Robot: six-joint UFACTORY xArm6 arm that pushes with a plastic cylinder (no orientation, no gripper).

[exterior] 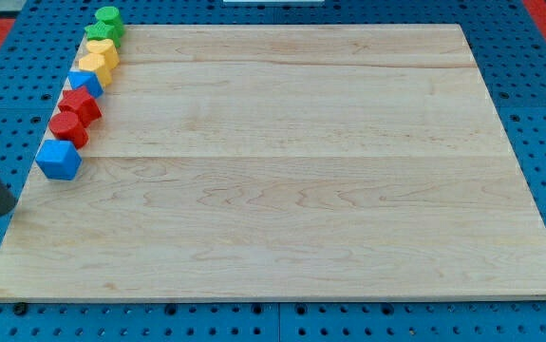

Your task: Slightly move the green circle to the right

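Green circle (109,16) sits far up the block row from our tip (5,211), fingerless, so we risk nudging neighbours.

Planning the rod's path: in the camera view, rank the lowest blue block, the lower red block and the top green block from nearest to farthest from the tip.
1. Blue block, view's left edge, just up-right of my tip.
2. Red block, next up the row.
3. Green block, at the view's top-left corner, farthest.
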